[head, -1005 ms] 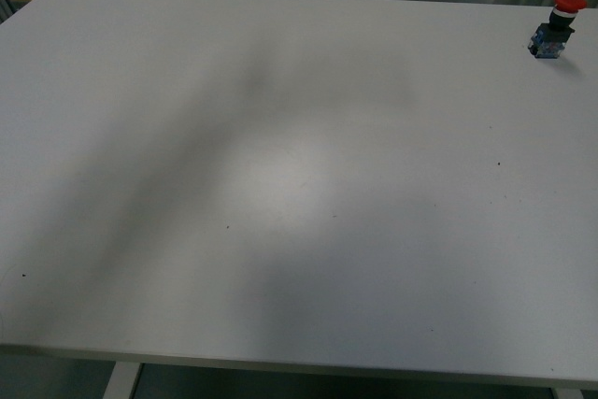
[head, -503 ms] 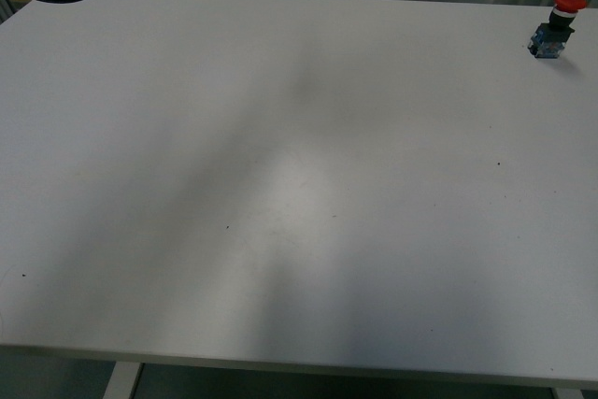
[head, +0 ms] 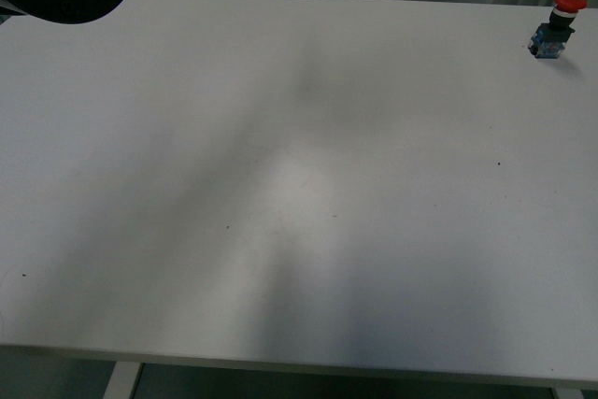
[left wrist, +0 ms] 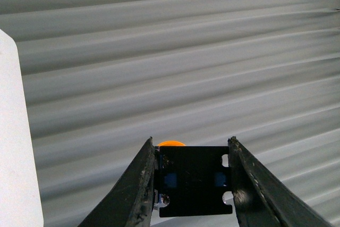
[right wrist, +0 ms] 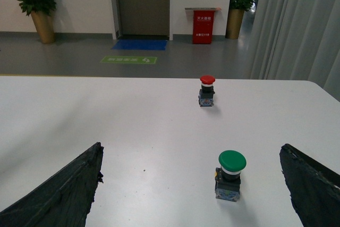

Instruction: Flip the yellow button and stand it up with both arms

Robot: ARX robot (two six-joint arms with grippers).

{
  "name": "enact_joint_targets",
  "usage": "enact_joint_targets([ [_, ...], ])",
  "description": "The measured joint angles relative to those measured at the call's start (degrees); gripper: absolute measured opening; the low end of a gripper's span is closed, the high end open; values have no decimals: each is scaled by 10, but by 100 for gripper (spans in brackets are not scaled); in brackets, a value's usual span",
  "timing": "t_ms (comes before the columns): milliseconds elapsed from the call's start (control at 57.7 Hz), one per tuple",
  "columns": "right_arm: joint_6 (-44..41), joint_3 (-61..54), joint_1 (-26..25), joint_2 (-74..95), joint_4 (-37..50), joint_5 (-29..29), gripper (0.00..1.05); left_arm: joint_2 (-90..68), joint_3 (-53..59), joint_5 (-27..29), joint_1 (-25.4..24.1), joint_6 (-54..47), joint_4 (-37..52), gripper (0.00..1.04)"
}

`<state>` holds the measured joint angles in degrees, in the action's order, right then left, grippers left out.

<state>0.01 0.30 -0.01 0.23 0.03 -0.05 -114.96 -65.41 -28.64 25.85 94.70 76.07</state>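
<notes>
The left tool clamps the yellow button by its black block, cap pointing away, raised clear of the surface. The right tool gapes wide and empty, a green button just ahead between its fingers. A loose handover could drop the button; a low sweep could topple the green one.
</notes>
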Motion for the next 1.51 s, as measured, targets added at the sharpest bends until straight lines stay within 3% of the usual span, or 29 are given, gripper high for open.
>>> enact_joint_targets([
  [104, 11, 2, 0, 5, -5, -9, 97, 0, 0, 0, 0, 0, 0, 33],
  [156, 96, 20, 18, 64, 9, -26, 97, 0, 0, 0, 0, 0, 0, 33],
  [225, 286, 79, 92, 232, 136, 3, 97, 0, 0, 0, 0, 1, 0, 33],
  [295, 416, 149, 132, 371, 230, 3, 97, 0, 0, 0, 0, 1, 0, 33],
  [468, 553, 261, 136, 558, 263, -9, 97, 0, 0, 0, -1, 2, 0, 33],
  [745, 559, 370, 171, 672, 269, 9, 97, 0, 0, 0, 0, 2, 0, 33],
  [1057, 555, 464, 173, 761, 259, 14, 97, 0, 0, 0, 0, 2, 0, 33],
  [1508, 555, 500, 176, 796, 254, 12, 97, 0, 0, 0, 0, 2, 0, 33],
])
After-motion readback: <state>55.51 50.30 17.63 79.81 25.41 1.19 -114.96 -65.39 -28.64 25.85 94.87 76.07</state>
